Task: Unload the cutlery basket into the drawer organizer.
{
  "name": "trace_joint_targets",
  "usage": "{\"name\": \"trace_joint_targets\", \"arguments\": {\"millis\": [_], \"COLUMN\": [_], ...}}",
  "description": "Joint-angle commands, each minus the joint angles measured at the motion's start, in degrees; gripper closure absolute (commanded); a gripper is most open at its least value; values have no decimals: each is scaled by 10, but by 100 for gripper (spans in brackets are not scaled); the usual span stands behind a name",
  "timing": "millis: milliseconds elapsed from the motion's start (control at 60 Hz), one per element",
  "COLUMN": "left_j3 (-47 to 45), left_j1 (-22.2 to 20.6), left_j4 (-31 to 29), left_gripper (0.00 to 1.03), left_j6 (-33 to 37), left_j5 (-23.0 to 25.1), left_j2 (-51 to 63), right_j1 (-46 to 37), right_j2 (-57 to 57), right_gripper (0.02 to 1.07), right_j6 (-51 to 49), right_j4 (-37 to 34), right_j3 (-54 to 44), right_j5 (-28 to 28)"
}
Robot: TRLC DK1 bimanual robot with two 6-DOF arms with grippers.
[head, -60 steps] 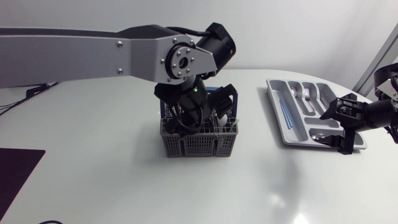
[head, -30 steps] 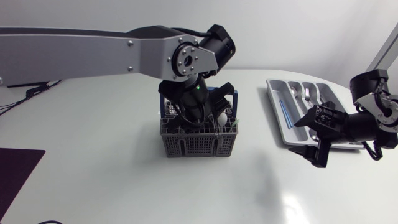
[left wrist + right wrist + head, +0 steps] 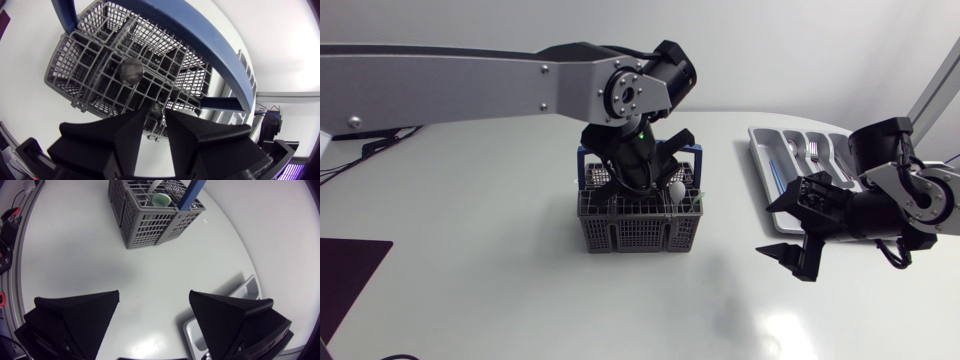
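Observation:
The grey cutlery basket [image 3: 638, 222] with a blue handle [image 3: 686, 153] stands mid-table. My left gripper [image 3: 638, 185] reaches down into it from above. In the left wrist view its fingers [image 3: 131, 136] stand a narrow gap apart, open, with the end of a metal cutlery piece [image 3: 155, 112] between the tips. A spoon bowl [image 3: 131, 71] lies deeper in the basket [image 3: 90, 75]. A pale spoon [image 3: 677, 190] sticks up at the basket's right. My right gripper [image 3: 768, 230] hangs wide open and empty between basket and grey organizer [image 3: 758, 150]. The organizer holds forks [image 3: 812, 150] and a blue stick [image 3: 776, 180].
A dark mat [image 3: 350, 270] lies at the table's front left edge. From the right wrist, the basket [image 3: 150, 220] with the pale spoon [image 3: 161, 200] is ahead of my right gripper [image 3: 154, 294], and the organizer's corner [image 3: 240, 291] is beside one finger.
My right arm has swung off the organizer toward the table's middle and front, its gripper open throughout. My left wrist has shifted slightly over the basket.

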Motion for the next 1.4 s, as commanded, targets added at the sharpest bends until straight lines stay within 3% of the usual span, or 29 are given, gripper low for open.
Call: {"name": "trace_joint_targets", "arguments": {"millis": [0, 100, 550, 867, 1383], "left_j3": [20, 26, 39, 41, 36], "left_j1": [3, 5, 9, 9, 14], "left_j4": [-5, -8, -14, -16, -37], "left_gripper": [79, 85, 85, 97, 99], "left_j6": [-20, -21, -17, -16, -13], "left_j5": [4, 5, 18, 18, 22], "left_j2": [17, 22, 38, 44, 25], "right_j1": [10, 18, 38, 43, 66], "right_j2": [-7, -9, -15, -13, -14], "right_gripper": [7, 7, 7, 7, 7], "right_j6": [21, 25, 38, 39, 47], "right_j4": [9, 11, 15, 20, 21], "right_j3": [-17, -21, -30, -36, -36], "right_j5": [3, 4, 12, 17, 32]}}
